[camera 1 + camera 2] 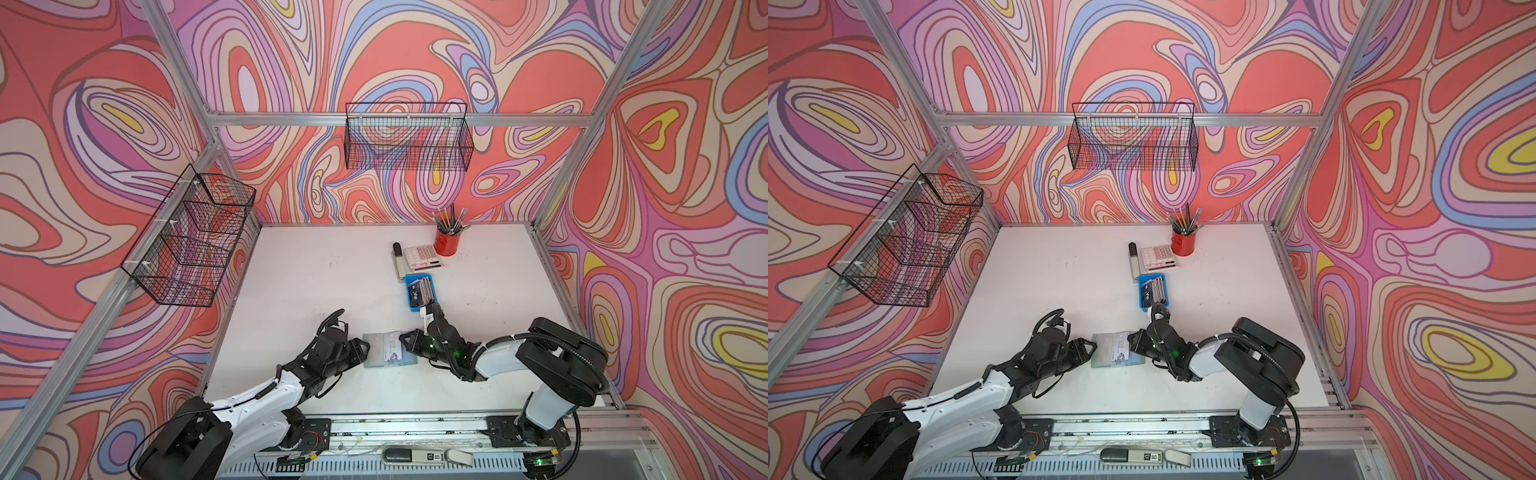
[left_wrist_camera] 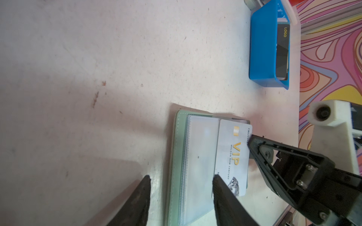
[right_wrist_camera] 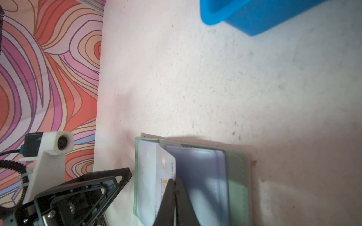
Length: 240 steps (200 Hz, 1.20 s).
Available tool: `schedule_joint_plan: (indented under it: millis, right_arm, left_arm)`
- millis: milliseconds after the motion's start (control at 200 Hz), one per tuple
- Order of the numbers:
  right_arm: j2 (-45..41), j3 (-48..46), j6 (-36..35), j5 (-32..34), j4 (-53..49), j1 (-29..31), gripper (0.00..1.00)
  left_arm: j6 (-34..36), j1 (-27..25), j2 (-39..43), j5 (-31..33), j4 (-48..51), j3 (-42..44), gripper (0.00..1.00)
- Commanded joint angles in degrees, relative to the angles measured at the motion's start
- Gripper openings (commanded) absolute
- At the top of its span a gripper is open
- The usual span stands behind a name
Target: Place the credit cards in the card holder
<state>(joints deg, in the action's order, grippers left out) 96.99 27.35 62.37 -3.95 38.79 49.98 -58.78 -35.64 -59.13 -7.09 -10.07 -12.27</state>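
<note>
The sage-green card holder (image 1: pixel 374 360) (image 1: pixel 1101 362) lies open and flat near the table's front, with its clear sleeves (image 2: pixel 197 156) facing up. My right gripper (image 1: pixel 402 338) (image 3: pixel 174 181) is shut on the edge of a white credit card with gold "VIP" (image 2: pixel 233 156) (image 3: pixel 164 166). The card slants over the holder's middle fold, and I cannot tell if its far edge is inside a sleeve. My left gripper (image 1: pixel 365 347) (image 2: pixel 181 177) is open. One of its fingers rests by the card's corner on the sleeve page and the other is over the bare table. More credit cards (image 1: pixel 420 290) (image 2: pixel 283 52) stand in the blue tray.
The blue tray (image 1: pixel 411 305) (image 1: pixel 1144 305) (image 3: pixel 244 15) stands just behind the right gripper. Behind it are a white calculator (image 1: pixel 424 253), a grey stapler-like tool (image 1: pixel 398 259) and a red cup of pencils (image 1: pixel 446 243). Wire baskets (image 1: pixel 409 137) (image 1: pixel 191 241) hang on the back and left walls.
</note>
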Motion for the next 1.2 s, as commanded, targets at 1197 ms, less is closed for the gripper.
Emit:
schedule_joint_plan:
  millis: [1197]
  right_arm:
    - [-2.3, 0.8, -1.0, 2.2, -2.9, 1.2, 0.00]
  left_arm:
    - [-0.4, 0.2, -0.3, -0.4, -1.1, -0.8, 0.53]
